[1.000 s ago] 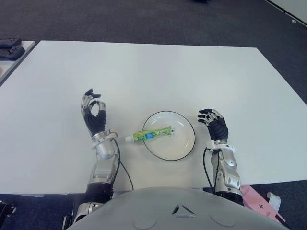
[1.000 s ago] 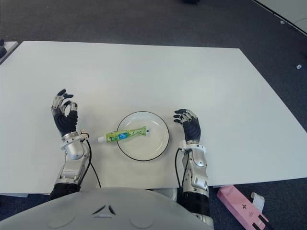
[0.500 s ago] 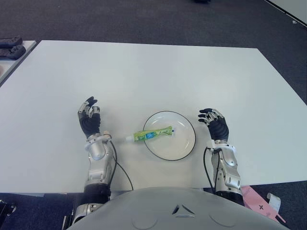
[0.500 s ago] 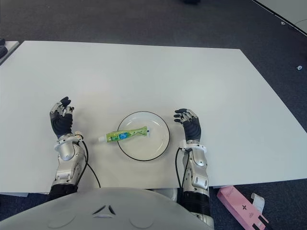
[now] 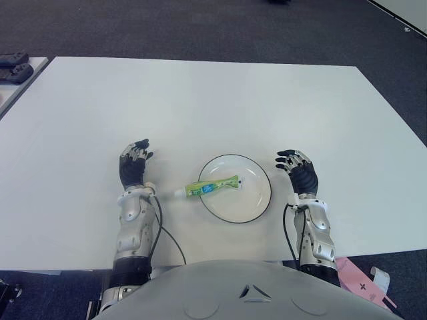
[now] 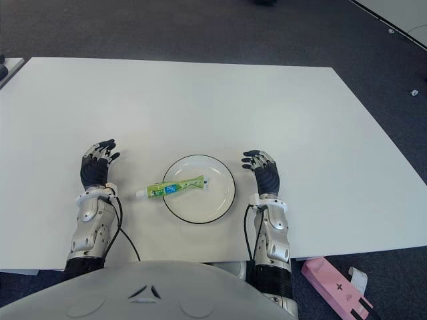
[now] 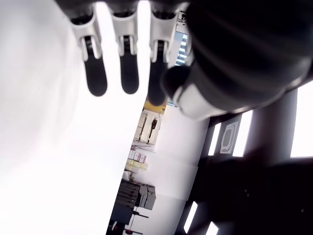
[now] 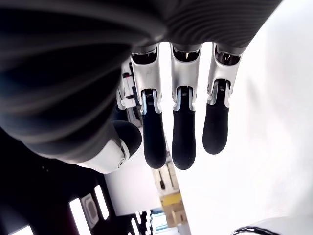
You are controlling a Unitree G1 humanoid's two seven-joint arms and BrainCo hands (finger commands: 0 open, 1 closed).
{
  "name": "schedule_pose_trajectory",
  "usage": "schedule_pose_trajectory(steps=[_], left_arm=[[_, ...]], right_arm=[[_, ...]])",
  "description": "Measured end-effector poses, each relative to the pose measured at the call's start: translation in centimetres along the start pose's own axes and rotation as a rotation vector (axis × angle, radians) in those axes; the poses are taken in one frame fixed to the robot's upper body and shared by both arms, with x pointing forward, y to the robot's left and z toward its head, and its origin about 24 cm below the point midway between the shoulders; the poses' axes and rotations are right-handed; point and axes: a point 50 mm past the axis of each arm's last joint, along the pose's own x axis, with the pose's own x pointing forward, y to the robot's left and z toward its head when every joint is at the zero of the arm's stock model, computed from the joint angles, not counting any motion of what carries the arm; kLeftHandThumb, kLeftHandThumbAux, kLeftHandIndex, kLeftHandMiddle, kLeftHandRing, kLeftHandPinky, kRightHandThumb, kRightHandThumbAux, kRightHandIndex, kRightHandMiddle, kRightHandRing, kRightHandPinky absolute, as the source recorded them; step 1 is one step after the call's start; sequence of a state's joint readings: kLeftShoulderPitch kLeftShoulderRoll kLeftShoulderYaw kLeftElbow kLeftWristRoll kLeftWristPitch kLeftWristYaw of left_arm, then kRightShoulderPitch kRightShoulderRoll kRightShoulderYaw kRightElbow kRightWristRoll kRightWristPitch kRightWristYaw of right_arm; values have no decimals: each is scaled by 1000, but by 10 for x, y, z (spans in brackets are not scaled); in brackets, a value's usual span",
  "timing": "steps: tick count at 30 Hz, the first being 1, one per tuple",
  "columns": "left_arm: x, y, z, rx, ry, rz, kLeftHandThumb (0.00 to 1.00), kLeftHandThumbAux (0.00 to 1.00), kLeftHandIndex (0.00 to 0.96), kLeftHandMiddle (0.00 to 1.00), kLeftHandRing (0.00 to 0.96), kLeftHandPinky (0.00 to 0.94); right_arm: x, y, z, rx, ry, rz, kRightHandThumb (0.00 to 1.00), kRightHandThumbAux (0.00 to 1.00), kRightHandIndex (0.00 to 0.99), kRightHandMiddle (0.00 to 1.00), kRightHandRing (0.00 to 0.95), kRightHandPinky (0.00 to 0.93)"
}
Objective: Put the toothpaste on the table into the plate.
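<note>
Across the left rim of the plate (image 5: 257, 208), the toothpaste (image 5: 212, 187) is lying slantwise: its green body is sitting inside the dish while its white cap end is overhanging the rim on the robot's left and pointing toward the left hand (image 5: 133, 168). Both hands are holding nothing; the left hand is showing just left of the cap with its fingers loosely extended, and the right hand (image 5: 299, 172) is showing just right of the plate, fingers relaxed and slightly curled, as the right wrist view confirms. The chief risk, as judged from this layout, is that the tube is only partly seated: a brush from the left hand against the protruding cap could be levering the tube back out onto the counter (image 5: 213, 107), and a knock from either hand against the rim could be sliding the light plate and tipping the tube off. A corrective nudge toward the plate's middle would be calling for light contact on the cap alone. Nothing is standing between the hands and the plate. Well apart, dark devices (image 5: 13, 67) are lying on a neighbouring surface at far left, and a pink box (image 6: 333, 283) is lying on the floor at lower right, neither obstructing the work.
</note>
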State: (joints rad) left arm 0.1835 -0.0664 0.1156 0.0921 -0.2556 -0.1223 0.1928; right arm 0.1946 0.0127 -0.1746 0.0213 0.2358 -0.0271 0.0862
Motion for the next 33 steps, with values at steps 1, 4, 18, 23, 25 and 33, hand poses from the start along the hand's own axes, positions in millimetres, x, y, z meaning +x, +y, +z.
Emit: schedule_pose_trajectory(steps=[1,4,18,23,25,33], left_arm=[[0,0,0,0,9,-5,712,726,426,519,520,457],[0,-1,-1,2,29,-21,713,726,427,517,526,470],[2,-1,-1,104,71,-225,708,723,431,555,554,535],[2,-2,-1,185,71,-296,706,723,431,560,555,532],[1,-2,-1,211,69,-317,706,723,431,560,555,531],[1,0,-1,257,54,-366,705,723,431,562,547,517]], right_arm=[[0,0,0,0,0,0,712,731,423,450,470,478],[0,0,0,1,0,-1,712,731,423,450,468,474],[0,1,0,5,-1,-2,712,731,423,452,468,475],[0,1,1,5,-4,-6,712,731,422,449,464,469],[0,1,1,6,-5,-6,712,731,422,448,463,468],[0,2,1,11,-5,2,712,731,423,448,463,470]])
